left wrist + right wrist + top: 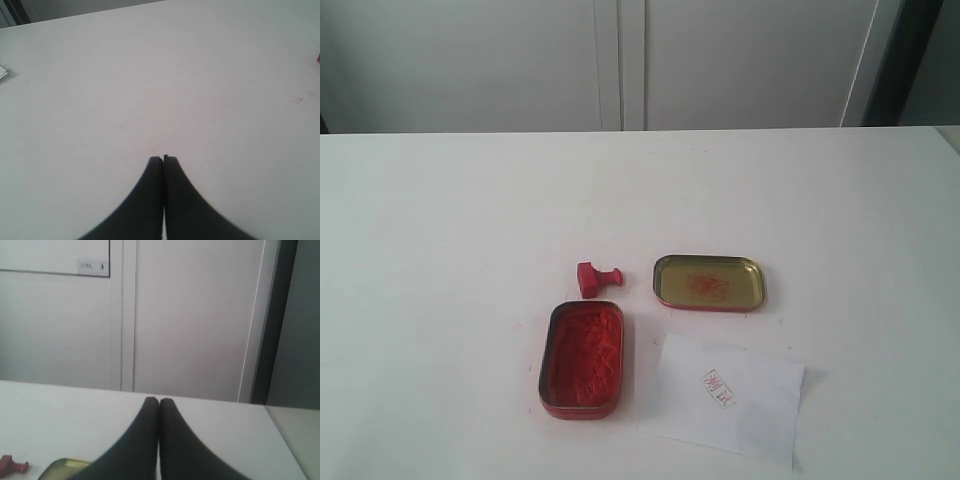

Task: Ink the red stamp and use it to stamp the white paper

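From across the room, the white table [440, 220] carries everything in one small cluster. The red stamp [598, 279] lies on its side with its handle pointing toward the gold-lined tin lid [710, 282], close to it but not touching. Just in front of the stamp sits the open ink tin [582, 358], full of rough red paste. Beside the tin, and nearer than the lid, is the white paper [730, 397], lying a little askew and bearing a small red seal print [718, 388]. At the left wrist, the left gripper [163, 159] hangs over bare tabletop with its two dark fingers [150, 180] pressed tightly together and nothing between them. Ahead of the tips there is only pale table, with a faint red smudge [298, 100] well off to one side, and neither the stamp nor the paper can be made out from here. At the right wrist, the right gripper [159, 400] is likewise closed, its fingers [146, 420] flat against each other and empty, pointing toward the pale cabinet doors [190, 315] beyond the table's far edge. The red stamp [12, 465] shows well off to the side of those fingers, back from the tips, with the rim of the tin lid [65, 466] between the stamp and the fingers.
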You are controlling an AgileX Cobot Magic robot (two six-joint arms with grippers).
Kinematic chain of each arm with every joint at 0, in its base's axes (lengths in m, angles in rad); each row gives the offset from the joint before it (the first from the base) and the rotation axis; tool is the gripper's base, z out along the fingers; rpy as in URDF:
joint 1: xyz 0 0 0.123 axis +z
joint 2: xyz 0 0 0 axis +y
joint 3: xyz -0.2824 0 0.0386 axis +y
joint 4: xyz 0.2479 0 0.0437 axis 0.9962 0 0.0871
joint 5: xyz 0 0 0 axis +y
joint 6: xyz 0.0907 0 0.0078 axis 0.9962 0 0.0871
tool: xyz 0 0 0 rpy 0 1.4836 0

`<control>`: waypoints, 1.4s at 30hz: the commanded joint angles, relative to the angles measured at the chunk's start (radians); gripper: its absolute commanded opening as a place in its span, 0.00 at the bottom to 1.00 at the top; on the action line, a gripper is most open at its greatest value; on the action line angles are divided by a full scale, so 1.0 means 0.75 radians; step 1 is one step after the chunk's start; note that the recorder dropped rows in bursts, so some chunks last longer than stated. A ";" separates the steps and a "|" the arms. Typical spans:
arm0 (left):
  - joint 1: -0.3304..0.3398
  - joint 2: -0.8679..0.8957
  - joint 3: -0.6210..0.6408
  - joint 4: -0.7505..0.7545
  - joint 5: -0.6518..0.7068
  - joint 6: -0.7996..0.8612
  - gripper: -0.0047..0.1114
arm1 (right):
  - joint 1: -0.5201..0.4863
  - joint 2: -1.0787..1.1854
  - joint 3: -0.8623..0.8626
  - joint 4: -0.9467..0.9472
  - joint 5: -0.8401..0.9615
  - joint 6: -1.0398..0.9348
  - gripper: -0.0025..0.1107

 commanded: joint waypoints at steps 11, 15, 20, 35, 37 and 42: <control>0.001 -0.005 0.004 -0.003 -0.005 0.004 0.04 | 0.009 -0.035 0.355 0.001 -0.003 0.000 0.02; 0.001 -0.005 0.004 -0.003 -0.005 0.004 0.04 | 0.009 -0.035 0.412 -0.001 0.005 0.000 0.02; 0.001 -0.005 0.004 -0.003 -0.005 0.004 0.04 | 0.009 -0.035 0.504 -0.001 -0.043 0.000 0.02; 0.001 -0.005 0.004 -0.003 -0.005 0.004 0.04 | 0.009 -0.035 0.548 0.002 -0.097 0.000 0.02; 0.001 -0.005 0.004 -0.003 -0.005 0.004 0.04 | 0.009 -0.035 0.548 0.002 -0.097 0.000 0.02; 0.001 -0.005 0.004 -0.003 -0.005 0.004 0.04 | 0.009 -0.035 0.548 0.002 -0.097 0.000 0.02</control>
